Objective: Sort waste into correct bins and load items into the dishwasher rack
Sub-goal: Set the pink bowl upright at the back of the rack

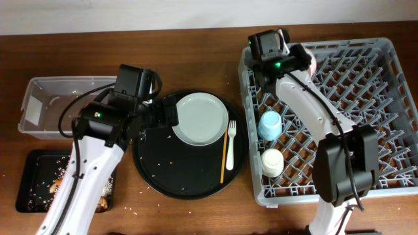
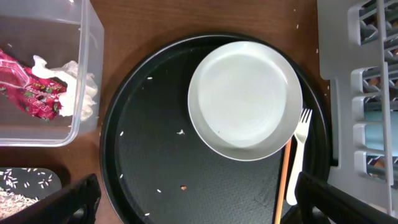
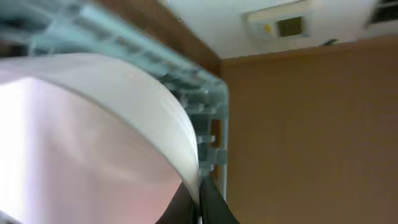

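Observation:
My right gripper [image 1: 307, 62] is shut on the rim of the small white-pinkish bowl [image 3: 93, 137], held tilted over the far left corner of the grey dishwasher rack [image 1: 392, 98]. The light blue cup [image 1: 269, 125] and cream cup [image 1: 272, 162] lie in the rack's left side. The round white plate [image 2: 244, 99] and white plastic fork [image 2: 298, 149] rest on the round black tray [image 2: 155, 155]. My left gripper [image 2: 199, 205] is open and empty above that tray. The red foil wrapper [image 2: 31, 87] and white tissue [image 2: 78, 87] lie in the clear tub [image 1: 39, 104]. Rice scraps lie in the shallow black tray [image 1: 32, 189].
A thin wooden stick [image 2: 283, 180] lies beside the fork on the round tray. A few rice grains and a small orange crumb [image 2: 184, 187] are scattered on that tray. The rack's left wall [image 2: 339, 93] stands close to the tray's right edge.

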